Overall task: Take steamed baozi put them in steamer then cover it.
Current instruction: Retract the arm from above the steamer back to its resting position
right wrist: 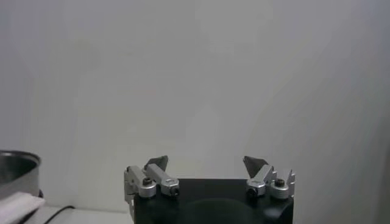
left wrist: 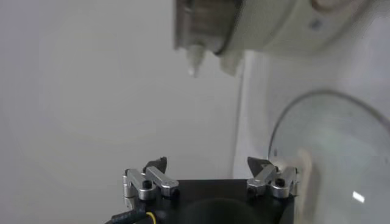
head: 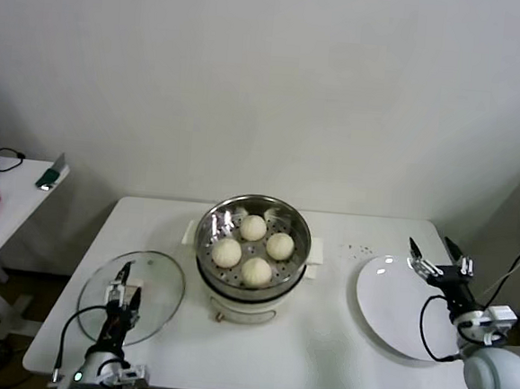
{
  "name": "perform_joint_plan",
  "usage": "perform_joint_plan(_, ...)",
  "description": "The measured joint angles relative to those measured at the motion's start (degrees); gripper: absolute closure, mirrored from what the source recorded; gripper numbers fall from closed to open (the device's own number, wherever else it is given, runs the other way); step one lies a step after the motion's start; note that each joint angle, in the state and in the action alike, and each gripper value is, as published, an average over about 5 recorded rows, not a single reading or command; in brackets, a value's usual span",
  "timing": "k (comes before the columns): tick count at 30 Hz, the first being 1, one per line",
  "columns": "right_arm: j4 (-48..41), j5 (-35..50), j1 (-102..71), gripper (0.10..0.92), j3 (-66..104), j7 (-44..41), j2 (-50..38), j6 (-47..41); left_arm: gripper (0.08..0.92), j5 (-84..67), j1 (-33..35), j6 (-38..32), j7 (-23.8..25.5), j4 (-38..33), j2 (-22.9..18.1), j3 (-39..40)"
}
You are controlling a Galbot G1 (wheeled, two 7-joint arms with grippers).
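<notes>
A: Which claw takes the cover (head: 132,296)?
B: The left claw (head: 123,282), spread wide right above it; its bar handle runs toward 3 o'clock.
A: And the steamer (head: 252,259)?
B: At 2 o'clock from there, four baozi (head: 253,247) inside. The right claw (head: 440,257) hangs wide over the plate (head: 393,306).

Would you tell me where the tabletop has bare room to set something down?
Bare table lies between the steamer and the white plate, and behind the cover toward the far left corner. The front left is crowded by the cover and left end effector.
</notes>
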Motion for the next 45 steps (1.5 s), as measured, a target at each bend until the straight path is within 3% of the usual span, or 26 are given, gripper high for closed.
perform_joint_plan(17, 0.2, -3.3, -3.1, 0.203, 2.4, -0.6, 4.3, -0.3, 0.177, 8.0, -7.8, -1.4, -3.1, 14.4, 0.5, -1.0)
perform_joint_plan(38, -0.9, -7.2, -3.3, 0.203, 3.0, -2.0, 7.0, 1.0, 0.177, 3.3, -15.0, -3.9, -5.7, 21.9, 0.1, 0.0)
perform_joint_plan(41, -1.1, -7.7, -3.3, 0.203, 2.9, -2.2, 7.3, 1.2, 0.213, 2.7, -15.6, -4.3, -6.1, 22.4, 0.1, 0.1)
perform_joint_plan(45, -1.5, -8.3, -3.2, 0.203, 2.8, -2.5, 7.7, 1.5, 0.320, 2.1, -15.8, -4.9, -6.2, 22.9, 0.2, -0.1)
